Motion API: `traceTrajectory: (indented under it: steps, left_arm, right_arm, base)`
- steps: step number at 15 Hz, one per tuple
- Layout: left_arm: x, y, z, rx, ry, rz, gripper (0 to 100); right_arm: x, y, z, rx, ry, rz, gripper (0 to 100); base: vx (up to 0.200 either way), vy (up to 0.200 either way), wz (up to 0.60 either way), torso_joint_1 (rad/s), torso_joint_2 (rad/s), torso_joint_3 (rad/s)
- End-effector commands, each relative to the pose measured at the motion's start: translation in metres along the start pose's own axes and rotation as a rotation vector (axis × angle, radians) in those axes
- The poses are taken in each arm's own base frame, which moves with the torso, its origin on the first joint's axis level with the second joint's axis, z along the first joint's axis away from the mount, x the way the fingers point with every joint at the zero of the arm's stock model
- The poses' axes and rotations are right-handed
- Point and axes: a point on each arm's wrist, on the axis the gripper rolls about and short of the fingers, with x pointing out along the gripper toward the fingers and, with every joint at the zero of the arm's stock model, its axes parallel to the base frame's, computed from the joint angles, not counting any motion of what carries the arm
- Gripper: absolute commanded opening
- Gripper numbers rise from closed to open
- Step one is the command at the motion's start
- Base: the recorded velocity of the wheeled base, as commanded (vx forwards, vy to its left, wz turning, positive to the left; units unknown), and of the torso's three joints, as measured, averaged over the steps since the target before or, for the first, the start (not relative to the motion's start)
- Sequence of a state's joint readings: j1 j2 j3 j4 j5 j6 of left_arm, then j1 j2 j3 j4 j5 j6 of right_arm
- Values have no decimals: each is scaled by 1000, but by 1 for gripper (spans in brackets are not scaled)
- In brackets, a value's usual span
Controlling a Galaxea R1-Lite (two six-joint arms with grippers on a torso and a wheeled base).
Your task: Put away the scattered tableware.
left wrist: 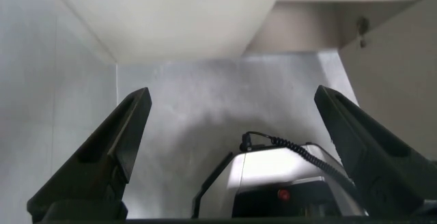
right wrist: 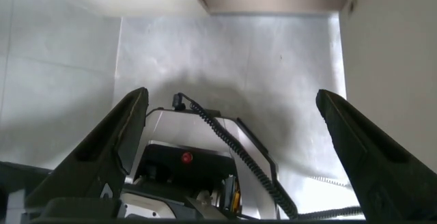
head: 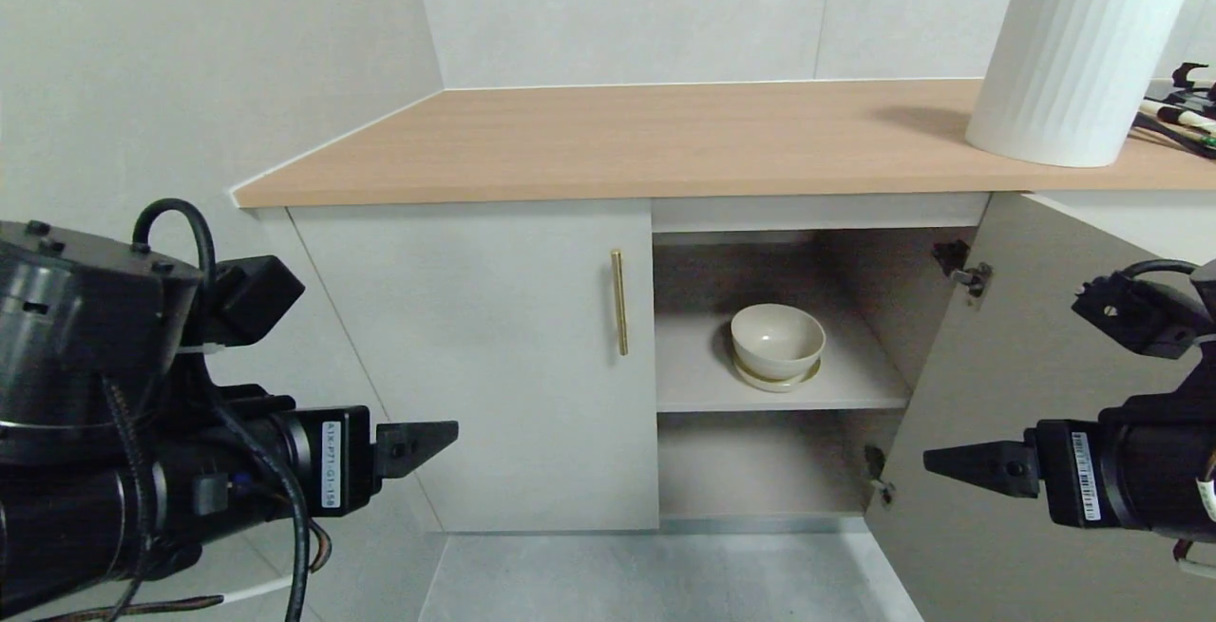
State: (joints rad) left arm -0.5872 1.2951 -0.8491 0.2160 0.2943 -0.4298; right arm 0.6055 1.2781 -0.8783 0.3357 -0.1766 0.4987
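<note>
A cream bowl (head: 777, 339) sits upright on a small plate (head: 774, 378) on the middle shelf (head: 855, 385) of a low cabinet whose right door (head: 988, 394) hangs open. My left gripper (head: 423, 440) is held low in front of the closed left door (head: 475, 366), well left of the bowl and below it. My right gripper (head: 950, 462) is low in front of the open door. In the wrist views the left gripper (left wrist: 232, 95) and the right gripper (right wrist: 232, 97) are both open over the grey floor, with nothing between their fingers.
A wooden countertop (head: 646, 142) tops the cabinet. A tall white ribbed cylinder (head: 1083, 57) stands at its right, with several dark-handled utensils (head: 1183, 114) beside it. The closed door has a brass handle (head: 618, 302). The bottom shelf (head: 750, 470) is bare.
</note>
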Motion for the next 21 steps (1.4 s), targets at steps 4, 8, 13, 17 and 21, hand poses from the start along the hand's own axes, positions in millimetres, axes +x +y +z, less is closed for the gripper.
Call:
traceTrajectory:
  steps: [4, 8, 13, 17, 21]
  left_arm:
    - [4, -1, -1, 3, 13, 6, 100]
    - [4, -1, -1, 3, 13, 6, 100]
    - [4, -1, -2, 5, 13, 8, 100]
    - [2, 0, -1, 3, 8, 5, 100]
    - [2, 0, -1, 4, 9, 7, 100]
  right_arm:
    - [2, 0, -1, -5, 9, -3, 100]
    - [2, 0, -2, -5, 11, -4, 100]
    - [1, 2, -3, -13, 12, 5, 100]
    - [2, 2, -4, -16, 7, -13, 100]
    - [1, 1, -4, -16, 6, -14, 100]
  base:
    - [-200, 0, 0, -1, 4, -1]
    - [-200, 0, 0, 6, 0, 1]
    - [-160, 0, 0, -1, 2, 3]
    - [0, 0, 0, 0, 0, 0]
    - [0, 0, 0, 0, 0, 0]
